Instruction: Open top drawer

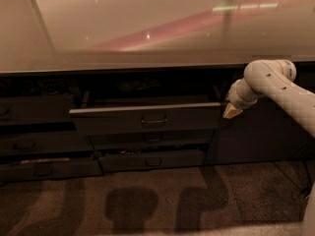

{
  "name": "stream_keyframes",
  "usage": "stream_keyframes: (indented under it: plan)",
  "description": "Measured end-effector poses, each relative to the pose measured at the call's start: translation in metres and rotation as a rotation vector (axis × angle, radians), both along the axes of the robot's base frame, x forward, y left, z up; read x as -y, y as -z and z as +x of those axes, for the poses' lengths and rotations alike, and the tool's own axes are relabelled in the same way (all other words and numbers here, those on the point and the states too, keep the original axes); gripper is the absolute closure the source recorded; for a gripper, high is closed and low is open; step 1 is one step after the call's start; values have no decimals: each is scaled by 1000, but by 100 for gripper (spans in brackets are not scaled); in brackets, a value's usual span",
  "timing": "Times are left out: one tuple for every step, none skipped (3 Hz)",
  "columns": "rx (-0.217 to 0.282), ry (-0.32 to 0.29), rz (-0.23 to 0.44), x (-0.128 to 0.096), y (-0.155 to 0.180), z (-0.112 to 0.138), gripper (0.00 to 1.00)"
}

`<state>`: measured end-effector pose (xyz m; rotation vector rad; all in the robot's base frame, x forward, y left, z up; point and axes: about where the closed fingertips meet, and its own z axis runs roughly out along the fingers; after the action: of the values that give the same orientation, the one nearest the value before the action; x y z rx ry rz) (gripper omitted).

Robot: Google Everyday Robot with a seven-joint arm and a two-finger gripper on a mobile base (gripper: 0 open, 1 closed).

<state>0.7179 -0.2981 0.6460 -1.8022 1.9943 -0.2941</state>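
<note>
The top drawer (118, 121) is pulled out from under the counter. Its dark front has a pale rim along the top and a central loop handle (153, 118). My gripper (231, 111) hangs at the end of the white arm (275, 85), at the drawer's right end, right of the handle and level with the rim. It holds nothing that I can see. The drawer's inside is in shadow.
A glossy countertop (147, 28) overhangs the drawers. Two shallower drawers (147, 159) sit below the top one, the lowest slightly out. More drawers (34, 146) stand at the left, a plain dark cabinet door (261, 132) at the right. Speckled floor (157, 200) lies in front.
</note>
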Motion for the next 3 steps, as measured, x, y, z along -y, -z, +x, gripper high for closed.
stream_keyframes:
  plan:
    - [2,-3,-1,0,2,-5,100]
    - [5,-1,-2,0,-1,-5,100]
    - [6,-7,-5,-1,2,-12,100]
